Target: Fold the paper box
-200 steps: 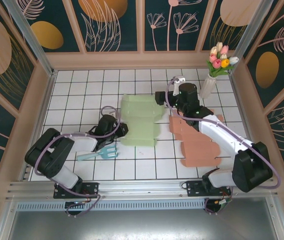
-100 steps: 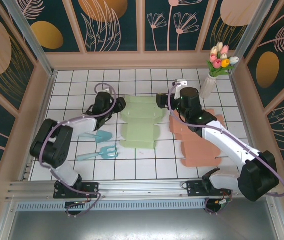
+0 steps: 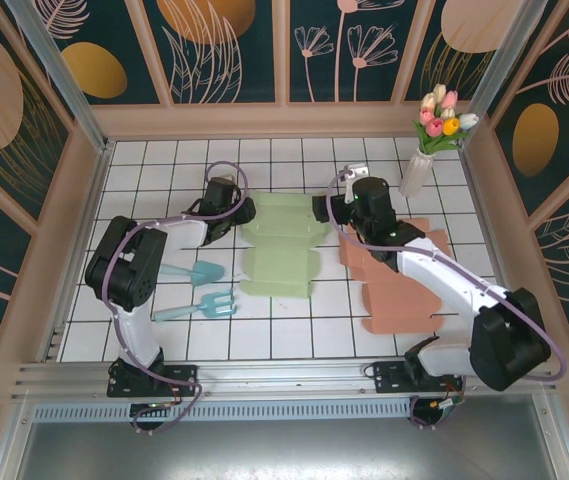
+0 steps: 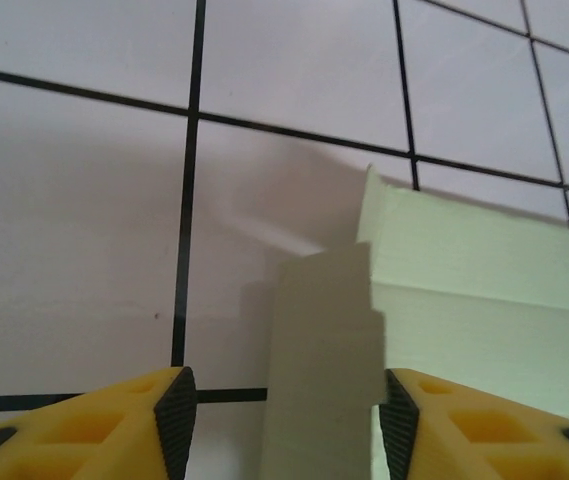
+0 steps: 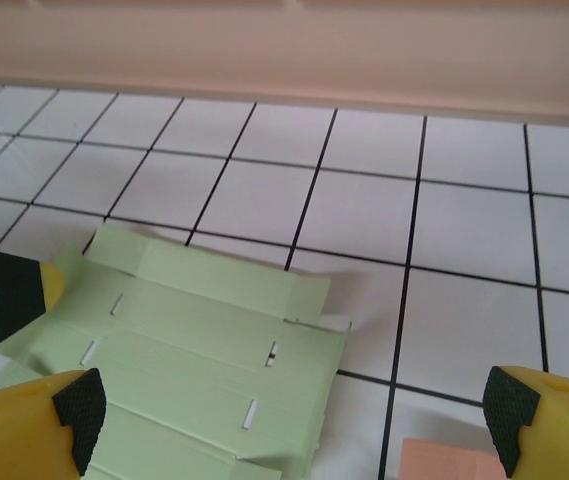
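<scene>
Work is at the first fold. Box [image 3: 279, 245], a green cut sheet, lies flat in the middle of the table [image 3: 164, 165]. Its creases and slots are visible, and from above no wall looks raised yet.

Left gripper [image 3: 236, 212] is at the upper left edge of the box. In the wrist view a small flap [image 4: 324, 370] sits between its jaws. They stand apart, one close against the flap edge and the other clear of it, so nothing is pinched.

Right gripper [image 3: 322, 208] hovers at the upper right corner of the box with jaws released wide, holding nothing.

I judge that the next move is for the left jaws to close on the flap and turn it inward along its crease. Meanwhile the right gripper should press the sheet down so that it does not slide on the smooth tiles.
</scene>
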Available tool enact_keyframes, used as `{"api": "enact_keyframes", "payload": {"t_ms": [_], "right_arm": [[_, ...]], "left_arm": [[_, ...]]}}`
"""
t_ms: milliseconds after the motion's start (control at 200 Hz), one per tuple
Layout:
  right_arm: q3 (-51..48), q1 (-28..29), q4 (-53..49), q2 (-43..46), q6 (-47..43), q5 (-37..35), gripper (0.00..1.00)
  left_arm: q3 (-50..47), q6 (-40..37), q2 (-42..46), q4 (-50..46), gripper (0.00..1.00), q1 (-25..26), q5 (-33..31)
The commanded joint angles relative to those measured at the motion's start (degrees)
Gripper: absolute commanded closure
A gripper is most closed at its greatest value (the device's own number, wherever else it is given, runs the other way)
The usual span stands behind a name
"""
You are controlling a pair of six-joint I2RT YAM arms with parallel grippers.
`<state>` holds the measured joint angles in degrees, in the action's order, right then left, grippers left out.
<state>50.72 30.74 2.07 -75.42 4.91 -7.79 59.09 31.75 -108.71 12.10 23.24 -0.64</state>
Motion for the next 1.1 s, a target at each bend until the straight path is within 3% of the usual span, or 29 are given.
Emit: {"api": "enact_keyframes", "payload": {"t_ms": [0,75,130,305,440,530,666,831,1091], "right_arm": [[2.08,0.28,-0.31,-1.53,-1.42,2.39,0.01],[2.51,0.28,0.91,-3.26,-3.31,3.15,0.01],[2.75,0.28,2.54,-4.97,-6.12,3.66,0.02],[8.77,0.28,2.44,-9.50,-23.30,10.02,0.03],[21.28,-0.33,-12.42,-13.99,-39.02,19.28,0.06],[28.90,-0.50,-21.56,-16.97,-47.90,21.27,0.07],[37.62,-1.44,-31.01,-20.41,-58.95,27.42,0.21],[43.25,-2.65,-37.31,-23.19,-65.92,30.58,0.25],[51.13,-3.22,-50.00,-27.75,-69.59,30.65,0.39]], "left_arm": [[0.14,-1.95,-1.06,0.50,0.54,-0.04,2.85],[1.03,-2.48,-1.16,0.83,0.72,-0.05,5.80],[1.99,-3.19,-0.79,0.55,1.00,-0.04,5.82],[-1.43,-5.57,7.16,4.66,1.00,0.04,3.59],[-14.11,-11.33,19.17,21.52,1.00,0.30,3.79],[-21.20,-16.26,25.12,32.34,1.00,0.57,3.86],[-28.04,-23.51,29.80,42.06,1.00,0.57,8.10],[-34.78,-25.78,31.75,53.61,1.00,0.73,12.62],[-36.62,-26.98,31.05,57.52,1.00,1.19,13.68]]}}
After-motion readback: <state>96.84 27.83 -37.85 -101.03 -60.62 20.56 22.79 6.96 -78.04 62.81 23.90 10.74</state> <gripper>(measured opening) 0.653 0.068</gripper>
